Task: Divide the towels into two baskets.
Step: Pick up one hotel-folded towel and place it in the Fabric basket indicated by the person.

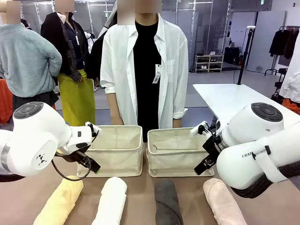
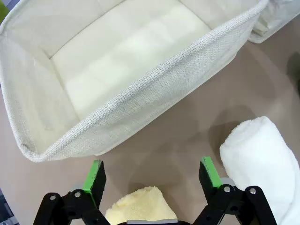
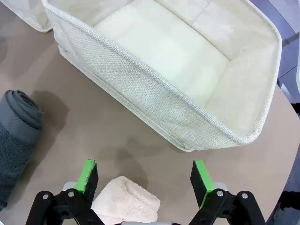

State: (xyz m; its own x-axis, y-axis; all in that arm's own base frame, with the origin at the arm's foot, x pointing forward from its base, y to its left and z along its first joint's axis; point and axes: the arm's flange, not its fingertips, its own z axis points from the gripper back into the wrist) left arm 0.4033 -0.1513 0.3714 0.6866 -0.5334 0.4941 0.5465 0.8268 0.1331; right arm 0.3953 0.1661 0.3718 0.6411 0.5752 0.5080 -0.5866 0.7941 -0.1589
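Four rolled towels lie side by side along the near part of the brown bench: the pale yellow terry roll, the white terry roll, the dark grey terry roll and the pale pink terry roll. None is in a basket, so we judge the sorting not yet begun.

Just beyond them stand the left cream canvas basket and the right cream canvas basket, close together, both empty, mouths up.

Our left hand hangs at the far end of the yellow roll, green pads spread wide with nothing gripped. Our right hand does the same at the pink roll's end, wide and empty. Neither touches its towel.

We read the layout as two for each side. Each arm is at the outermost roll with its own basket straight ahead, so the carry is short.

A strip of bare bench separates towel ends from basket walls. The soft folded rims stand in between, so each roll must be lifted over. The white roll lies just beside the yellow, near one finger, and could get brushed. The grey lies farther from the pink.

A person in a white shirt stands behind the baskets.
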